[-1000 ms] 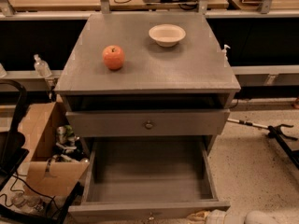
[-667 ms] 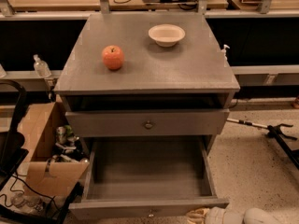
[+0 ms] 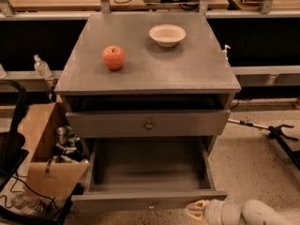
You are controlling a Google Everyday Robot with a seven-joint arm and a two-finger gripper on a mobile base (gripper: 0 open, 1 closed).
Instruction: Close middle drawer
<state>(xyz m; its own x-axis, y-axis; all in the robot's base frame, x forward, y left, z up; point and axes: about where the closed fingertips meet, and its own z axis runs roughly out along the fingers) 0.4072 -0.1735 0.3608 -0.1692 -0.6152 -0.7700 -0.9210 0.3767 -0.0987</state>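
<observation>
The middle drawer [image 3: 149, 170] is pulled far out of the grey cabinet [image 3: 154, 74]. Its deep box is bare inside, and its low front panel [image 3: 117, 202] carries a small round knob [image 3: 151, 205] at the centre. My gripper [image 3: 196, 211], cream-tipped on a white arm [image 3: 251, 213], sits at the bottom right of the camera view. It is just in front of the right end of the drawer's front panel and points left along it.
Above it is a drawer with a taller front panel and a knob [image 3: 149, 124]. An apple [image 3: 114, 57] and a white bowl [image 3: 167, 34] stand on the cabinet top. A cardboard box [image 3: 40, 172] of clutter stands to the left. A black stand leg [image 3: 276, 134] lies on the floor at the right.
My arm has reached in further from the lower right, bringing the gripper closer to the drawer's front panel. The drawer has moved in a little.
</observation>
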